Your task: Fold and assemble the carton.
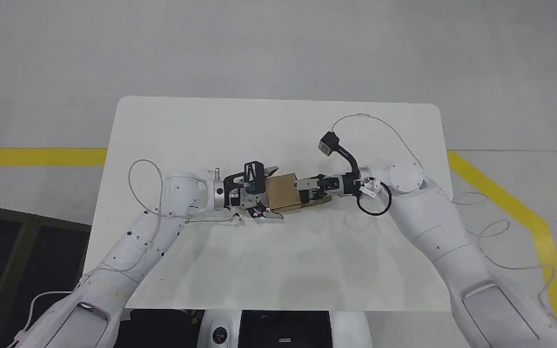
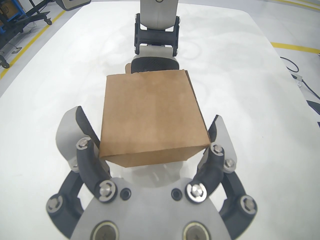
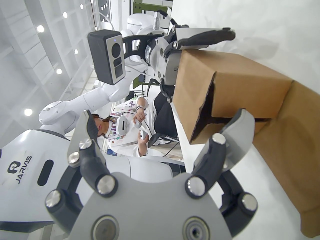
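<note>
A brown cardboard carton [image 1: 285,191] lies on its side at the middle of the white table [image 1: 261,130]. In the left wrist view my left gripper [image 2: 151,133] is open at the near end of the carton [image 2: 152,116], one finger [image 2: 82,126] to each side. My right gripper [image 1: 309,184] is at the opposite end, open. In the right wrist view its fingers [image 3: 240,126] are spread wide, one lying in front of the carton's [image 3: 232,86] end flaps, which stand partly ajar with a dark gap. A long flap [image 3: 287,156] sticks out flat on the table.
The table's front edge [image 1: 287,306] runs close below both arms. A thin cable [image 1: 383,122] loops over the table's far right corner. Bare tabletop lies on all sides of the carton.
</note>
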`<act>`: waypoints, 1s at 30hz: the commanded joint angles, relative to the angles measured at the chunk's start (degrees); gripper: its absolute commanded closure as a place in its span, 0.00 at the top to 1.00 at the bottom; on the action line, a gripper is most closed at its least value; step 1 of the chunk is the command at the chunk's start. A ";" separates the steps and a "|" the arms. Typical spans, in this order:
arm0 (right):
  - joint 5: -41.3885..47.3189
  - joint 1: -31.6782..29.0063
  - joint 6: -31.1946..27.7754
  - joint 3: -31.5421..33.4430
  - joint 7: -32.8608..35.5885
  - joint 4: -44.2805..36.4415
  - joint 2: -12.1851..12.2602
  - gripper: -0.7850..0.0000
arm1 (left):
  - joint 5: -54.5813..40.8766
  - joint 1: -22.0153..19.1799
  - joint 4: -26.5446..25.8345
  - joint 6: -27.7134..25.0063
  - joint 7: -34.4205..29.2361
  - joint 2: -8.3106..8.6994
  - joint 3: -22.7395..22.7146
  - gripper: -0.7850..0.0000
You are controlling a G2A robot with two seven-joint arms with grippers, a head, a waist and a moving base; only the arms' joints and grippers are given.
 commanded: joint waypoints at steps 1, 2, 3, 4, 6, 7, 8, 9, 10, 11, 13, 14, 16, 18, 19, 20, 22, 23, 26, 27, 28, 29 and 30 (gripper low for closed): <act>0.56 0.05 -0.12 -0.10 0.61 0.47 -0.16 1.00 | 0.04 0.03 -0.05 0.00 -0.03 0.02 -0.03 1.00; 0.85 0.09 -0.20 -0.22 0.85 0.64 -0.27 1.00 | -0.01 0.07 -0.07 -0.04 0.03 0.02 -0.04 1.00; 1.13 0.14 -0.26 -0.37 1.02 0.80 -0.41 1.00 | -0.02 0.10 -0.09 -0.04 0.05 0.02 -0.04 1.00; 1.40 0.22 -0.28 -0.59 1.19 0.95 -0.57 1.00 | 0.09 0.11 -0.20 -0.08 0.04 0.02 0.00 1.00; 2.47 0.37 -0.46 -1.02 1.57 1.39 -0.98 1.00 | 0.19 0.15 -0.25 -0.04 0.10 0.02 0.04 1.00; 2.61 0.54 -0.59 -1.30 1.62 1.78 -1.18 1.00 | 0.21 0.16 -0.26 -0.01 0.12 0.02 0.05 1.00; 3.19 0.64 -0.64 -1.53 1.78 2.13 -1.41 1.00 | 0.27 0.16 -0.28 -0.06 0.11 0.02 0.08 1.00; 3.20 0.96 -0.74 -1.75 1.91 2.55 -1.60 1.00 | 0.29 0.14 -0.28 -0.10 0.12 0.02 0.09 1.00; 3.74 1.12 -0.75 -1.91 1.90 2.72 -1.80 1.00 | 0.30 0.13 -0.25 -0.11 0.14 0.02 0.09 1.00; 4.08 1.30 -0.59 -2.10 2.06 3.02 -1.98 1.00 | 0.24 0.13 -0.17 -0.13 0.12 0.01 0.09 1.00; 4.09 1.75 -0.25 -2.66 2.40 3.31 -2.31 1.00 | 0.27 0.06 -0.09 -0.27 0.08 0.01 0.12 1.00; 4.21 1.88 -0.08 -2.96 2.57 3.42 -2.48 1.00 | 0.31 0.04 -0.04 -0.32 0.10 0.01 0.14 1.00; 4.43 2.11 -0.09 -3.41 2.56 3.75 -2.82 1.00 | 0.35 -0.01 0.07 -0.56 0.30 0.01 0.19 1.00; 4.54 2.33 -0.19 -3.82 2.46 4.22 -3.15 1.00 | 0.45 -0.09 0.24 -0.73 0.52 0.04 0.16 1.00; 4.66 2.41 -0.28 -3.99 2.37 4.44 -3.31 1.00 | 0.65 -0.14 0.30 -0.76 0.51 0.06 0.14 1.00; 4.75 2.44 -0.39 -4.16 2.26 4.72 -3.46 1.00 | 0.80 -0.17 0.33 -0.87 0.56 0.10 0.09 1.00; 4.92 2.52 -0.42 -4.54 2.23 5.12 -3.77 1.00 | 1.03 -0.17 0.35 -1.06 0.84 0.20 -0.11 1.00; 4.93 2.59 -0.51 -4.69 2.14 5.28 -3.91 1.00 | 1.18 -0.15 0.37 -1.16 1.01 0.27 -0.22 1.00; 5.04 2.77 -0.72 -5.00 1.93 5.87 -4.29 1.00 | 1.12 -0.01 0.41 -1.50 1.46 0.42 -0.55 1.00; 4.99 2.83 -0.81 -5.10 1.84 6.07 -4.41 1.00 | 1.07 0.05 0.37 -1.64 1.61 0.46 -0.63 1.00; 4.91 2.91 -0.87 -5.20 1.78 6.22 -4.52 1.00 | 1.02 0.10 0.33 -1.78 1.75 0.50 -0.71 1.00; 4.78 2.98 -1.00 -5.28 1.65 6.39 -4.62 1.00 | 1.01 0.15 0.27 -1.99 1.86 0.53 -0.73 1.00; 4.70 3.03 -1.11 -5.37 1.54 6.51 -4.73 1.00 | 0.99 0.19 0.28 -2.19 1.89 0.57 -0.76 1.00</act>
